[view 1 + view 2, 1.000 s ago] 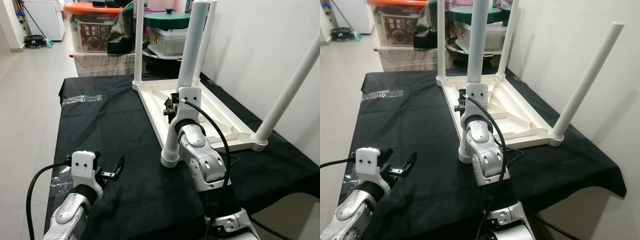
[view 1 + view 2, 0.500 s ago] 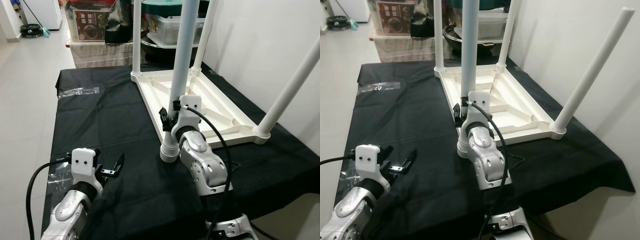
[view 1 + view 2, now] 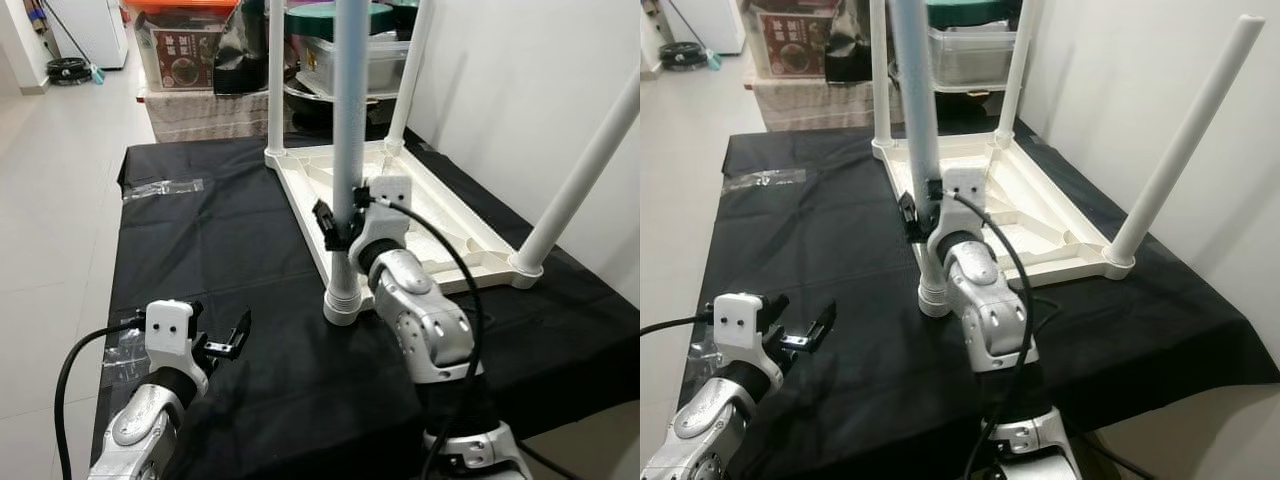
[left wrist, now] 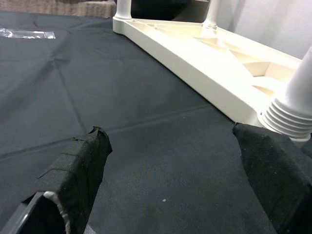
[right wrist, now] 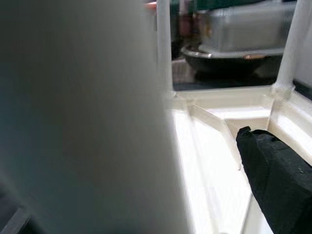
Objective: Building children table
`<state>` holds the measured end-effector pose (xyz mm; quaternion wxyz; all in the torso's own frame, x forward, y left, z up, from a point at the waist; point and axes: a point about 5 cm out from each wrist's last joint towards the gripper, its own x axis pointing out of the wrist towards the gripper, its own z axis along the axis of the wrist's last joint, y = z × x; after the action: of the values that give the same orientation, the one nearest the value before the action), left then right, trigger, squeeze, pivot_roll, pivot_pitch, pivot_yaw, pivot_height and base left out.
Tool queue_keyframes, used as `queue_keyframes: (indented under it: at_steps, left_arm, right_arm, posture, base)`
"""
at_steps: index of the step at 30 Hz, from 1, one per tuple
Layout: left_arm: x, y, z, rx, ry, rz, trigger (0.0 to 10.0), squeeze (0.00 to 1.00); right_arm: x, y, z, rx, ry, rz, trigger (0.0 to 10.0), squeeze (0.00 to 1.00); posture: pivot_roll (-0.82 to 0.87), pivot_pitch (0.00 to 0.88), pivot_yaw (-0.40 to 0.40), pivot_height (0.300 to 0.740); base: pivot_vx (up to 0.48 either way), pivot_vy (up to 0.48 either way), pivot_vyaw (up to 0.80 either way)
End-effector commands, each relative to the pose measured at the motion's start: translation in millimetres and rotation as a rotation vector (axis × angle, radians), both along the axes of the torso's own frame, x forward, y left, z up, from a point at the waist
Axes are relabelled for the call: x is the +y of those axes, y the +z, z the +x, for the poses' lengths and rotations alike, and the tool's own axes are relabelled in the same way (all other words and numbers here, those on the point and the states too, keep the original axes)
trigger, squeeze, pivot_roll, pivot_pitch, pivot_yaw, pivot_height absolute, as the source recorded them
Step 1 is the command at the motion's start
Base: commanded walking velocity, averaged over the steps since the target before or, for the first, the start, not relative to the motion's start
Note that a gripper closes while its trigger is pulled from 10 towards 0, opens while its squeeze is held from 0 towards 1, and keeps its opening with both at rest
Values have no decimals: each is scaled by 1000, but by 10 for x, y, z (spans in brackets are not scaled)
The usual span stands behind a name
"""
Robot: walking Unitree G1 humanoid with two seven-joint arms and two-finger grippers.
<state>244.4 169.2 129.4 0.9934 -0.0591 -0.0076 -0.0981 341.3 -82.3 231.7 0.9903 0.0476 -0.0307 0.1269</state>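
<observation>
The white children's table top lies upside down on the black cloth, with three white legs standing at its far left, far right and near right corners. A fourth white leg stands almost upright at the near left corner, its ribbed end down beside the top's edge. My right gripper is open around this leg just above the base. In the right wrist view the leg is a close blur beside one black finger. My left gripper hovers open over the cloth near the front left, holding nothing.
The black cloth covers the work table, with a clear plastic bag at its far left and another by my left arm. Storage boxes and a green-lidded pot stand behind. A white wall runs along the right.
The near left leg has swung from leaning right to nearly upright, my right gripper turning with it. The left gripper stays put; the camera shifted a little.
</observation>
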Motion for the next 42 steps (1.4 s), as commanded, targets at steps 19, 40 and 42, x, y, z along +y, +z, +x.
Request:
queue_keyframes:
  at_steps: [19, 40, 42]
  left_arm:
    - [-8, -18, 20, 2, -18, 7, 10000, 0]
    - [-3, -24, 2, 1, -9, 9, 10000, 0]
    - [-5, -23, 3, 1, -9, 9, 10000, 0]
  right_arm:
    - [-307, 438, 281, -140, 339, -43, 10000, 0]
    - [-367, 200, 386, -90, 690, -174, 0, 0]
    - [-378, 199, 402, -91, 678, -171, 0, 0]
  posture:
    - [49, 0, -82, 740]
    - [58, 0, -98, 740]
    - [59, 0, -102, 740]
  base:
    - [0, 0, 0]
    - [0, 0, 0]
    - [0, 0, 0]
